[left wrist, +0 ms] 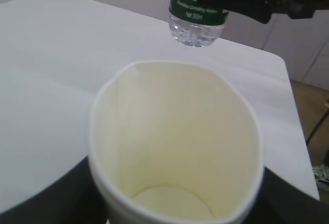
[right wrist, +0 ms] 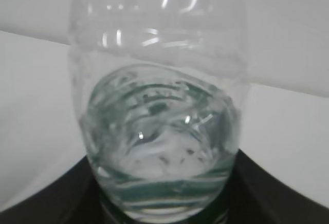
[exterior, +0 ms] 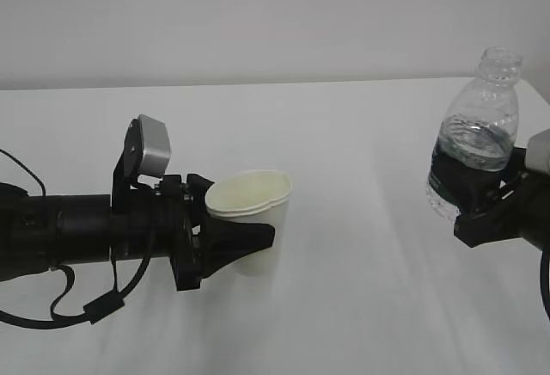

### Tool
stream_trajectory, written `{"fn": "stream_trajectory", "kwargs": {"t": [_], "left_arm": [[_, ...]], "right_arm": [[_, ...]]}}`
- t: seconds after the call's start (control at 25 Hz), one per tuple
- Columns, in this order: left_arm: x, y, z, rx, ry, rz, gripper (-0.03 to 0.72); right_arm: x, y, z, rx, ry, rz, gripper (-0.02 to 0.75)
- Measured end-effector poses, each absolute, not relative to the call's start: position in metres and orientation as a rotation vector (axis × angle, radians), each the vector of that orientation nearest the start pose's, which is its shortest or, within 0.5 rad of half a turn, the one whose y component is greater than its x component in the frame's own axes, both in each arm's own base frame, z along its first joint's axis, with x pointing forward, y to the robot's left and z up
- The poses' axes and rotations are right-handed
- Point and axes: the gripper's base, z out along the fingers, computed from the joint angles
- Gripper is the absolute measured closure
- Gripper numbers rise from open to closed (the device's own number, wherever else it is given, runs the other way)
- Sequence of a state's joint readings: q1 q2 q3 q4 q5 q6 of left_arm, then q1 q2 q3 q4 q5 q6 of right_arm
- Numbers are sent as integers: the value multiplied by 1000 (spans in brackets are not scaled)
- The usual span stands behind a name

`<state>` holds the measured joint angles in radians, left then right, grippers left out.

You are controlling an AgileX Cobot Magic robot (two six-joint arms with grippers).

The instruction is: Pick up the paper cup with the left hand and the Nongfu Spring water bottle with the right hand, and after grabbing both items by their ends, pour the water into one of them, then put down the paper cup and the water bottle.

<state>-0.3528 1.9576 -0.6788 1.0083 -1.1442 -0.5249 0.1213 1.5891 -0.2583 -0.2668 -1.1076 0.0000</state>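
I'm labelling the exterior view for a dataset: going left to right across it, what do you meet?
left hand → paper cup → bare white table → C'estbon water bottle → right hand, its arm running off the right edge.

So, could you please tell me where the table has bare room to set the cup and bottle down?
The table is bare between cup and bottle, also behind both toward the wall. Only the left arm's side is crowded.

Soft even light, faint shadows, slight blur
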Motion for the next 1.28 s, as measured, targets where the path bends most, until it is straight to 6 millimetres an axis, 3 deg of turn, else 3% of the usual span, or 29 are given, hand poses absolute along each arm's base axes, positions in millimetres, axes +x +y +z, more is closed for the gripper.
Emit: {"fn": "stream_trajectory", "kwargs": {"t": [0.4, 0.76, 1.28], "left_arm": [[254, -188, 125, 1031, 1645, -1092, 241], [243, -207, 126, 1049, 1633, -1126, 241], [263, -217, 136, 1110, 1586, -1048, 241]], "right_arm": [[217, 47, 175, -379, 1675, 189, 311], [210, 48, 175, -413, 1754, 203, 311], [186, 39, 204, -409, 1787, 109, 311]]}}
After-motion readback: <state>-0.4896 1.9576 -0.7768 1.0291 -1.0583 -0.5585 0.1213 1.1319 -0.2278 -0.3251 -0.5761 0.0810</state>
